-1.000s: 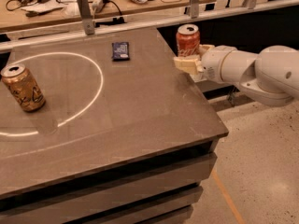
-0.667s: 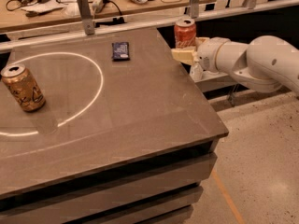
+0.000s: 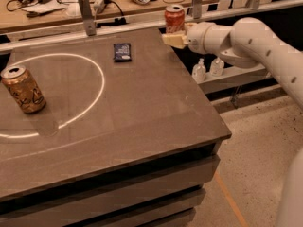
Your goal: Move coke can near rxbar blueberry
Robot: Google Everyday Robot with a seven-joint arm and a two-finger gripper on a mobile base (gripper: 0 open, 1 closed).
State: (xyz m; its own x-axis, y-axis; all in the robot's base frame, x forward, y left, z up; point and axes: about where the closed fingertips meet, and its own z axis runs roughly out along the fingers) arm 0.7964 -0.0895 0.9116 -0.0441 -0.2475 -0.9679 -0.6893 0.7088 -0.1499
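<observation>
**Red can held at the counter's far right corner**

The grey counter (image 3: 156,112) fills most of the view, with its near edge towards the bottom and dark shelves showing beneath it. To its right lies a pale speckled floor (image 3: 265,141).

The robot's white arm (image 3: 255,41) reaches in from the right, running leftwards towards the counter's far right corner. Beyond the counter's far edge, a wooden workbench (image 3: 57,6) stretches across the top, littered with cables and small tools.

A thin bright ring of light (image 3: 102,82) curves across the left half of the counter. The gold-brown can (image 3: 22,90) stands inside it near the left edge, leaning slightly.

The tool (image 3: 171,39) sits at the end of the arm, right over the far right corner of the counter. Its pale fingers are clamped on the lower part of the coke can (image 3: 174,17). The coke can stands upright in that grip, its silver top showing, and its base is hidden behind the fingers. It is held clear of the counter.

The rxbar blueberry (image 3: 122,51) lies flat on the far part of the counter. It is left of the coke can and apart from it, just outside the ring on its far right side.

Two small clear bottles (image 3: 199,71) stand on a low ledge right of the counter, below the arm.
</observation>
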